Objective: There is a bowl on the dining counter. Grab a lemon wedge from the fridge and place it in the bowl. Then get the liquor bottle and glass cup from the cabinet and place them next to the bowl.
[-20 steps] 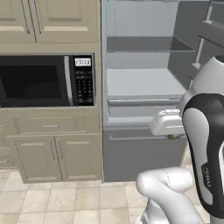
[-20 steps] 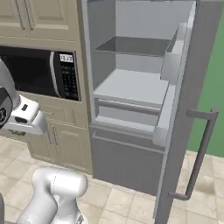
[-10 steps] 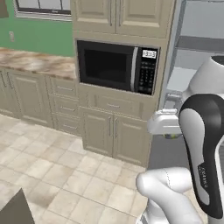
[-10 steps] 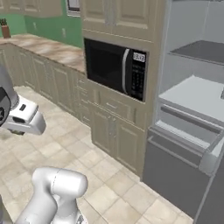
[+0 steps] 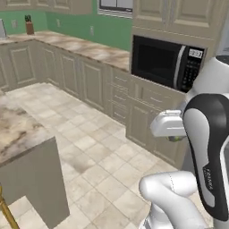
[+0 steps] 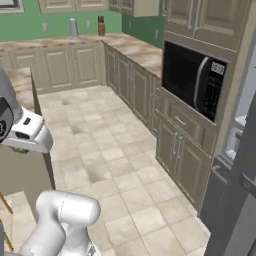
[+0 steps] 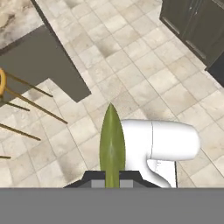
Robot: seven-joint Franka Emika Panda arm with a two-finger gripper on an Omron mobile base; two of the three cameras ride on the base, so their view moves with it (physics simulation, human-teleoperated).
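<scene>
Claw is clamped tight on the lemon wedge, held clear over floor tiles, evidently for carriage toward the dining worktop.

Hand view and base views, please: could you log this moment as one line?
gripper: shut on lemon wedge | below: tiled floor | dining counter: ahead-left

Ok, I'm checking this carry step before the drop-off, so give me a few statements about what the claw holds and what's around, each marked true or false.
1. The claw is shut on the lemon wedge. True.
2. The lemon wedge lies in a bowl. False: it stands pinched between the claw's fingers over the tiled floor.
3. A black microwave sits built into the beige cabinets. True.
4. The microwave door hangs open. False: it is closed.
5. A corner of the dining counter shows in the left base view. True.
</scene>
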